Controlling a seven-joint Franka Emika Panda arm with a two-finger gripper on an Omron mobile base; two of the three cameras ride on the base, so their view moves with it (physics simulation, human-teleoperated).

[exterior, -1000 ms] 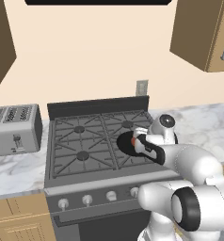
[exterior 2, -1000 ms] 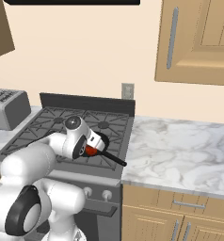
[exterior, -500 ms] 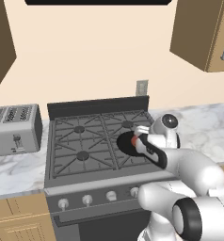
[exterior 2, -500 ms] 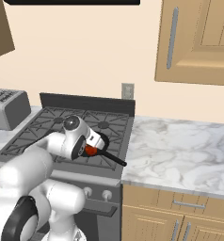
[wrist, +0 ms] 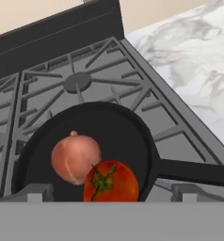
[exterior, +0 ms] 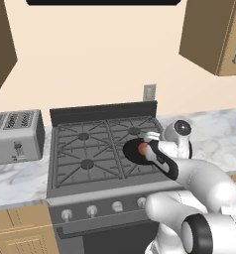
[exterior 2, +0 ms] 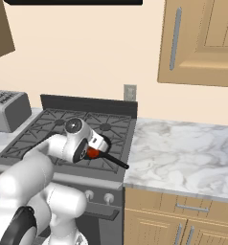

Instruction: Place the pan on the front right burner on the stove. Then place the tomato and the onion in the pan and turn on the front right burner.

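Pan (wrist: 132, 136) handle cut off right; tomato (wrist: 111, 181) base hidden.

The white arm rises from the lower right of the left base view, bends at a dark-jointed elbow and reaches toward the frame's centre, its wrist angled down and leftward. The gripper (exterior: 146, 149) sits just right of centre there, and left of centre in the right base view (exterior 2: 97, 147). Its jaws stand wide apart, holding nothing.
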